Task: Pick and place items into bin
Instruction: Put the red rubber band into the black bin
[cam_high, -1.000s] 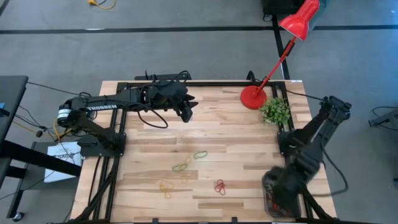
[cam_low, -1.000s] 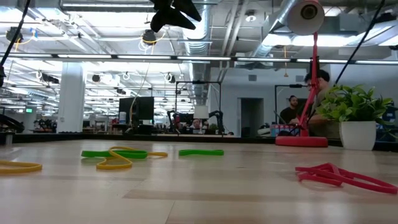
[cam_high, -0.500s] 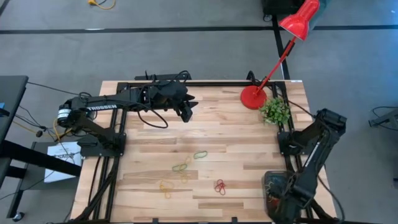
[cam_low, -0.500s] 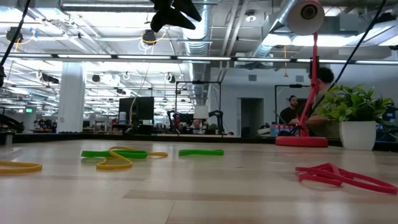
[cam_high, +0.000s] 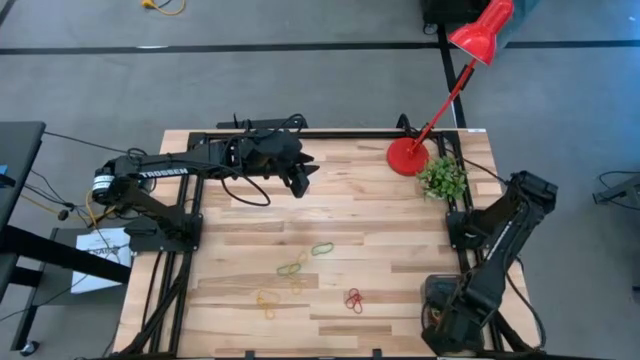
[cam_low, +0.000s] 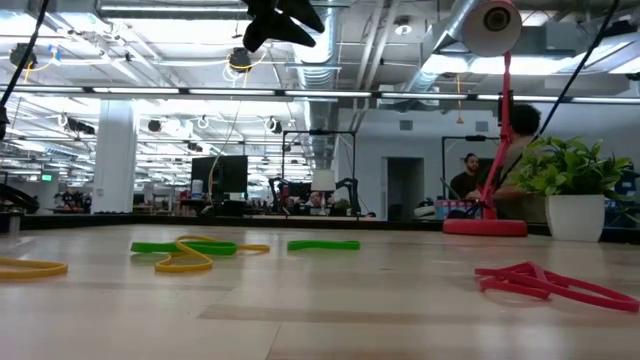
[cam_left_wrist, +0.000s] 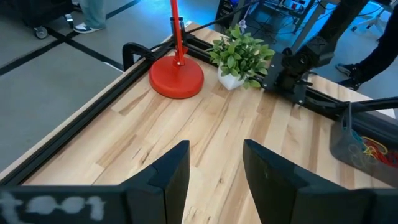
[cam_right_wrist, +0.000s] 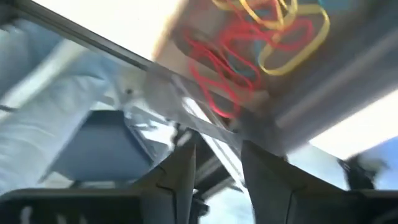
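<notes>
Several loose items lie on the wooden table: green loops (cam_high: 322, 248), a green and yellow cluster (cam_high: 292, 268), yellow loops (cam_high: 266, 303) and red loops (cam_high: 353, 299). The low view shows them lying flat: green (cam_low: 180, 247), yellow (cam_low: 185, 263), red (cam_low: 540, 282). The dark bin (cam_high: 430, 300) sits at the near right corner, mostly hidden under my right arm. My right gripper (cam_right_wrist: 217, 168) hangs open just above the bin (cam_right_wrist: 180, 109), where red, yellow and blue loops (cam_right_wrist: 261, 37) lie. My left gripper (cam_left_wrist: 216, 168) waits open, high over the far left of the table (cam_high: 300, 178).
A red lamp base (cam_high: 408, 156) and a small potted plant (cam_high: 442, 178) stand at the far right. Black frame rails run along the table's edges (cam_high: 330, 133). Bare wood lies between the loops and the bin.
My right arm has swung toward the table's near edge and sunk lower over the bin at the near right corner. The loops on the table have not moved.
</notes>
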